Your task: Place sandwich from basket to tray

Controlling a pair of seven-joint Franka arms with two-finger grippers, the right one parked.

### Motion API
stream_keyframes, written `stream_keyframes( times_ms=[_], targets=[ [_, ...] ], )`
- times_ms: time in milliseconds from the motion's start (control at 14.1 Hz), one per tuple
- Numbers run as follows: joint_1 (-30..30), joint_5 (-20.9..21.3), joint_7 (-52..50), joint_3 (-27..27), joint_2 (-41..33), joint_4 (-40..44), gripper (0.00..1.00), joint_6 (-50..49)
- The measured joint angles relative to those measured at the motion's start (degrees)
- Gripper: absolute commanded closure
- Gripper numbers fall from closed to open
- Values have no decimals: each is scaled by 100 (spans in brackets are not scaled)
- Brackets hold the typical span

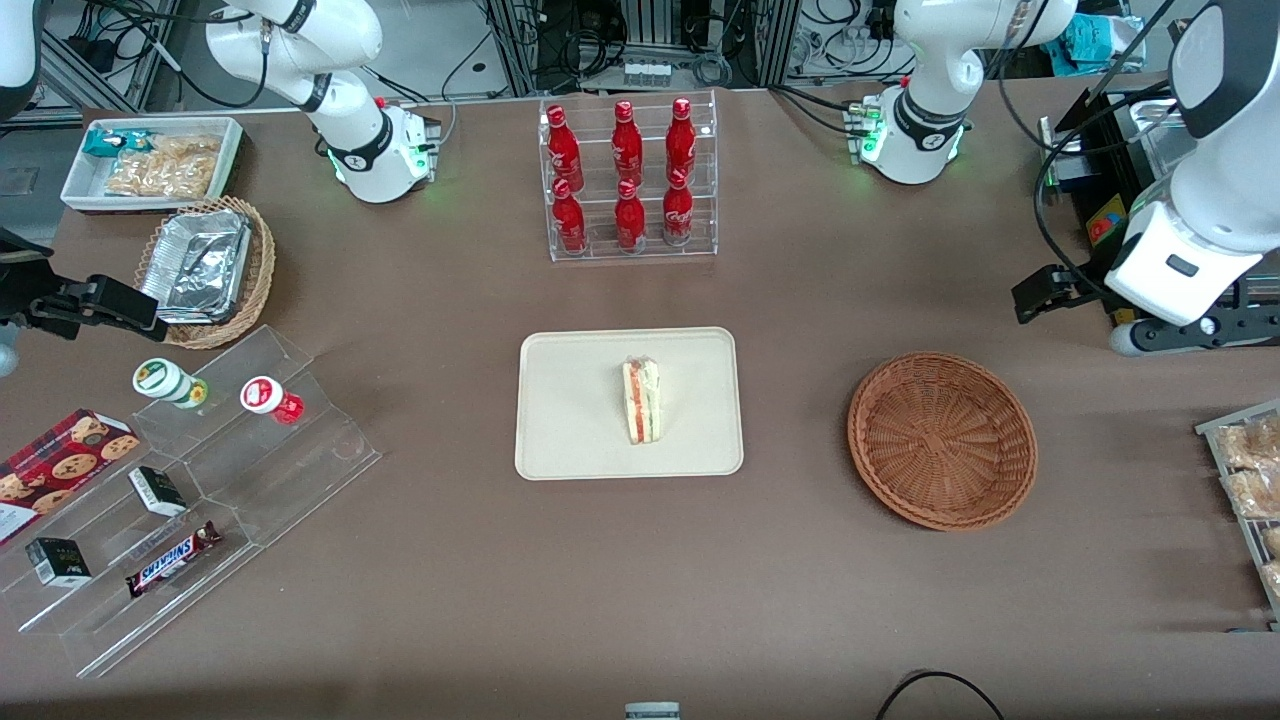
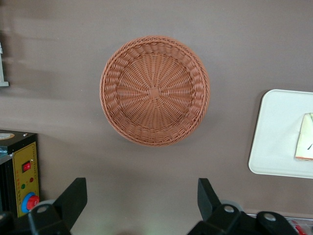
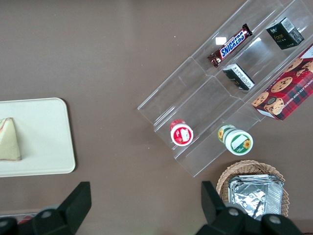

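Gripper (image 2: 142, 200) open above basket (image 2: 155, 90); sandwich (image 1: 641, 400) on tray (image 1: 570, 420).

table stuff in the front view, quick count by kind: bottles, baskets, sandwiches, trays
Red bottles in the rack: 6
Wicker baskets: 2, the empty basket and a tan basket holding foil trays
Sandwich: 1, on the tray
Tray: 1
Total: 10
The gripper hangs open above the table beside the empty basket.

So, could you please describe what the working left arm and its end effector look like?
The working left arm has glossy white rounded shells with black joint bands, a green-lit white base and black cables draped near it. Its end effector is matte black with two angular, wedge-shaped fingers on black bolted mounts.
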Motion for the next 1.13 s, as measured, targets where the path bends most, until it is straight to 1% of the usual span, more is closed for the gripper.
stream_keyframes(
  times_ms=[425, 920, 1133],
  targets=[
    [0, 0, 0, -9, -113, 242, 0, -518],
    [0, 0, 0, -26, -417, 21, 0, -564],
    [0, -112, 1, -26, -498, -34, 0, -479]
  ],
)
